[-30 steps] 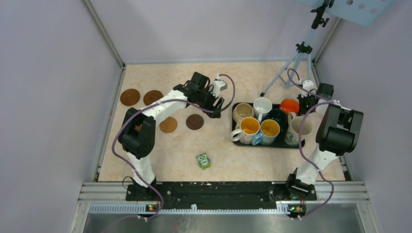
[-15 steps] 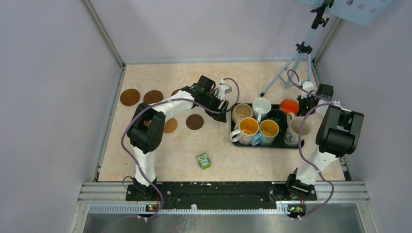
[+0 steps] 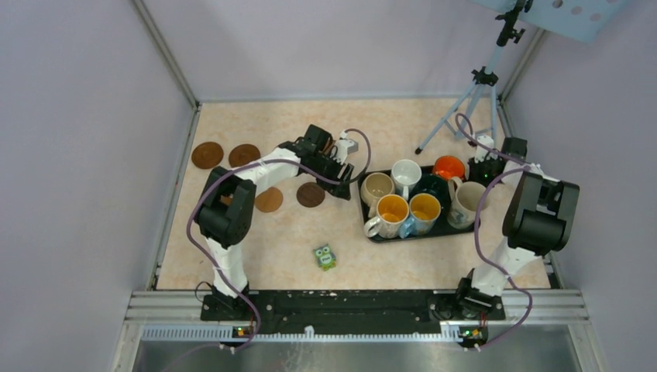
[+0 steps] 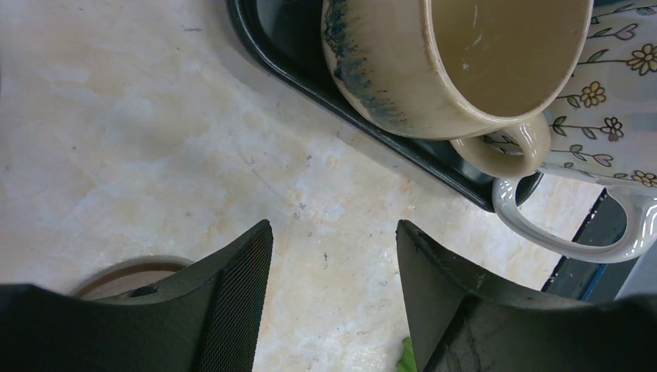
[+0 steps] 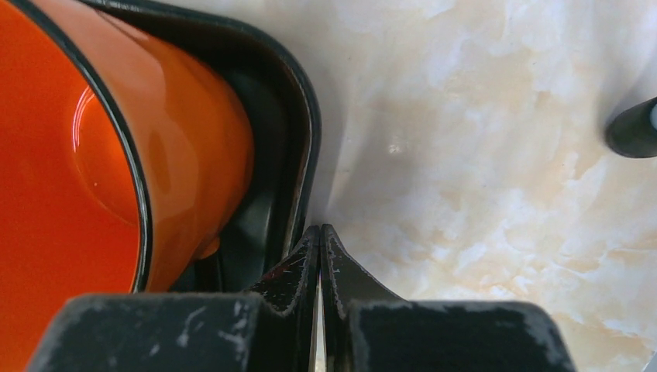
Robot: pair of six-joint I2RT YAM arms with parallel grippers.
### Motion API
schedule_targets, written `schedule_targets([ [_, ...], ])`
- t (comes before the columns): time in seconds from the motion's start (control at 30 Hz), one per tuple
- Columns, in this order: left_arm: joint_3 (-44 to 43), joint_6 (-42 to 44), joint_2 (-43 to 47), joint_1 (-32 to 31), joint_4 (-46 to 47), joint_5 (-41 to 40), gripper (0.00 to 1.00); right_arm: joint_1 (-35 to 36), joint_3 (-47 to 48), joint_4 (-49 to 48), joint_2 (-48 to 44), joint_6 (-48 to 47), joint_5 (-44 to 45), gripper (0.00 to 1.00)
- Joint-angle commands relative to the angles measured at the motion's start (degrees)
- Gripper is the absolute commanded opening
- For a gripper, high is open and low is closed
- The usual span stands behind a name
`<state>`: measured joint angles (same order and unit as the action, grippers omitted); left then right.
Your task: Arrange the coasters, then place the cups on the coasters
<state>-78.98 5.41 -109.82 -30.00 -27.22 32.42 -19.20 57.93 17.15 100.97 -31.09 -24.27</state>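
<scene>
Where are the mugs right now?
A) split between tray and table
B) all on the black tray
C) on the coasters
B: every one of the mugs stands on the black tray, and the visible coasters to its left carry nothing.

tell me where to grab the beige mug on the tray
Probably the left rim wall, one jaw inside and one outside, coming down from the open table side. The beige mug stands upright, mouth open; its handle faces the floral mug.
</scene>
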Motion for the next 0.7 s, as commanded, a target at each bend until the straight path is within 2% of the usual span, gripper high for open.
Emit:
schedule_targets([
  [0.0, 1.2, 1.0, 5.2, 0.7, 0.5, 3.3, 0.66, 2.9, -3.6, 11.4, -0.1, 0.9, -6.6, 0.0],
  [0.17, 1.4, 3.9, 7.4, 0.0, -2.7, 2.1, 0.69, 1.9, -1.1, 12.4, -1.2, 3.7, -6.1, 0.0],
  [0.33, 4.9, 3.4, 6.1, -1.4, -1.8, 0.2, 0.67, -5.4, 5.7, 18.1, -0.5, 4.1, -9.8, 0.0],
  [0.43, 4.7, 0.7, 3.7, -1.4, 0.3, 3.9, 0.62, -8.4, 7.8, 22.1, -0.3, 1.4, -10.4, 0.01],
  [0.57, 7.2, -4.4, 3.0, -1.5, 7.4, 9.4, 0.52, -9.9, 7.4, 25.3, -0.7, -1.9, -9.8, 0.02],
  [0.67, 9.0, -9.6, 2.4, -1.6, 11.8, 11.8, 0.51, -10.0, 6.3, 26.0, -0.4, -3.6, -8.6, 0.02],
])
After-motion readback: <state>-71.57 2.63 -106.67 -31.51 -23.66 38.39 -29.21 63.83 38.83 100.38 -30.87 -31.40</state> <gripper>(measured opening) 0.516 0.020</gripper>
